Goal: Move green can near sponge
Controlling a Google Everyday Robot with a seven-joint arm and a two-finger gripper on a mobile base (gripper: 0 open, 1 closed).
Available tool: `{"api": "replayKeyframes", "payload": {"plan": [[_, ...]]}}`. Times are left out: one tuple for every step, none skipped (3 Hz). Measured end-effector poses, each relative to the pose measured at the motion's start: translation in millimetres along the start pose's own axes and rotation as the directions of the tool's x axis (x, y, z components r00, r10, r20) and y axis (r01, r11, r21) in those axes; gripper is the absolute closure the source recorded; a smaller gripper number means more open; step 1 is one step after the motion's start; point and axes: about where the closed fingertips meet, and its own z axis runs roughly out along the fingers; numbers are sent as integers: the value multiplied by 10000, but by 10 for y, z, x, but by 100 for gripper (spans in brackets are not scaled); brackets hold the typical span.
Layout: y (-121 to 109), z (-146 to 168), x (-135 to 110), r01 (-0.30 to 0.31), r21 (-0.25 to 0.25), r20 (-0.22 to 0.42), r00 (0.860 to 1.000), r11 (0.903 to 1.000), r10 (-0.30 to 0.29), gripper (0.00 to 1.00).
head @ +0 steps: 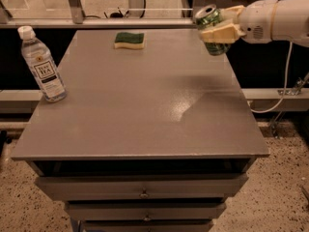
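The green can (211, 19), green with a silver top, is held tilted in the air over the table's far right edge. My gripper (218, 28), with cream fingers on a white arm coming in from the right, is shut on the can. The sponge (130, 39), dark green on top with a pale yellow base, lies flat near the table's far edge, left of the can and well apart from it.
A clear plastic bottle (42, 66) with a white cap stands at the left edge of the grey table (140, 115). Drawers sit below the tabletop. A railing runs behind the table. A cable hangs at the right.
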Motion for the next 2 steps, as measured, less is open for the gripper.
{"api": "replayKeyframes", "payload": {"plan": [[-235,425,-87,-122,4,808,9967,9999,122,100],[-241,789,-59,-487,-373,1112,9924,9981,525,100]]}}
